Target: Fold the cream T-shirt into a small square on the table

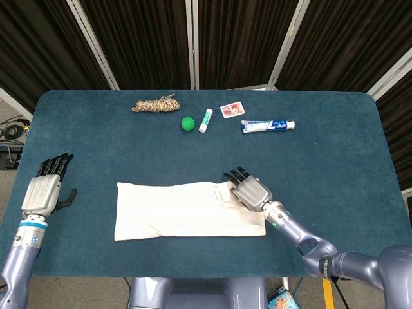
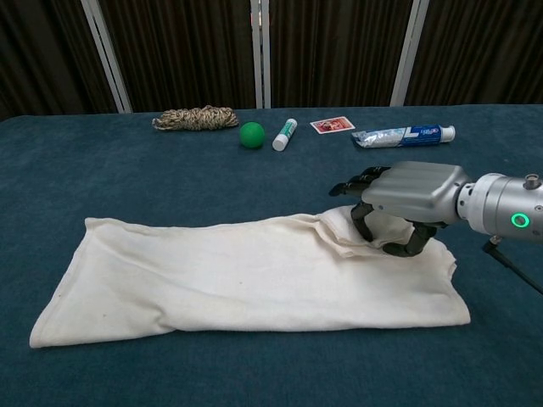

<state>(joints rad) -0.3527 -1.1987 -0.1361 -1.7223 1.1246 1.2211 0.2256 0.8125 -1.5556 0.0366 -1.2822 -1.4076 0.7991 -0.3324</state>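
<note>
The cream T-shirt (image 1: 190, 210) is laid flat near the front of the table (image 1: 335, 161) as a long, narrow folded band, running left to right. Its left end is squared off, and a bunched ridge of cloth is raised near its right end.

The right hand (image 2: 405, 197) is placed palm down over that right end of the T-shirt. In the chest view its dark fingers (image 2: 363, 222) are seen curled down to the bunched cloth, with a fold of fabric caught under and between them, so the cloth there appears to be grasped; how firmly it is held cannot be told. The forearm is stretched away from the T-shirt toward the right front corner of the table.

The left hand (image 1: 45, 188) is seen only in the head view, well apart from the T-shirt's left end, near the table's left edge. It is held palm down with its fingers extended and slightly apart, and nothing is held in it.

Beyond the T-shirt, toward the far edge of the table, a row of small items is set: a coil of rope (image 1: 156, 103), a green ball (image 1: 187, 123), a white stick-shaped tube (image 1: 205, 120), a red card (image 1: 232, 110) and a toothpaste tube (image 1: 268, 125).
</note>
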